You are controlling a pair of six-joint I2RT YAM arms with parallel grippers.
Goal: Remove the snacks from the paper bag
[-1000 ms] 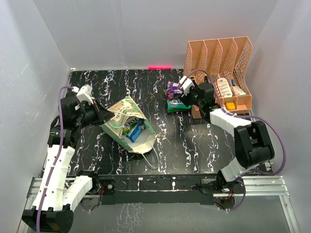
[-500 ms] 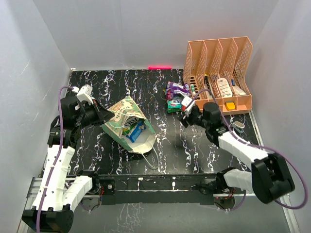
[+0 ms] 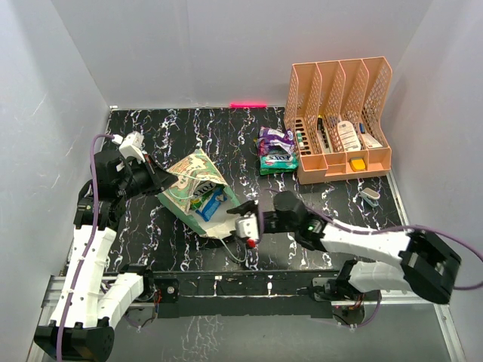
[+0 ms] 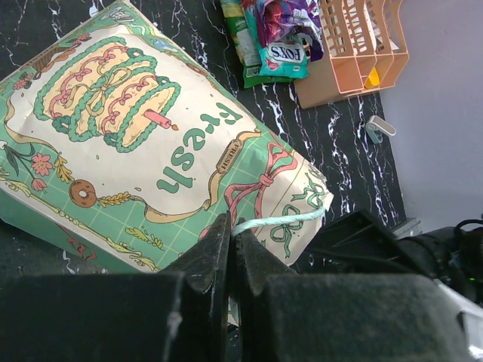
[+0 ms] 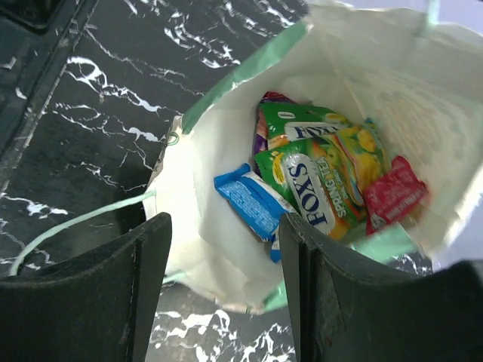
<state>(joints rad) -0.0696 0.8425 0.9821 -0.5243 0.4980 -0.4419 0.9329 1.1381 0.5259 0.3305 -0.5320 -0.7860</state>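
Left wrist view: the left gripper [image 4: 230, 226] is clenched on the string handle [image 4: 279, 220] of the paper bag [image 4: 128, 143], which lies printed face up. The right wrist view shows the bag's contents: a green FOX'S packet [image 5: 309, 181], a blue packet [image 5: 253, 204] and a red packet [image 5: 396, 196]. The right gripper [image 5: 223, 222] stands released at the bag's mouth. Top view: purple and green packets [image 3: 275, 151] lie well apart from the bag, beside the organizer [image 3: 339, 121].

The paper bag [image 5: 219, 256] is cut off by the right wrist view's upper edge. Its snacks [image 5: 309, 181] overlap, hiding the lowest.
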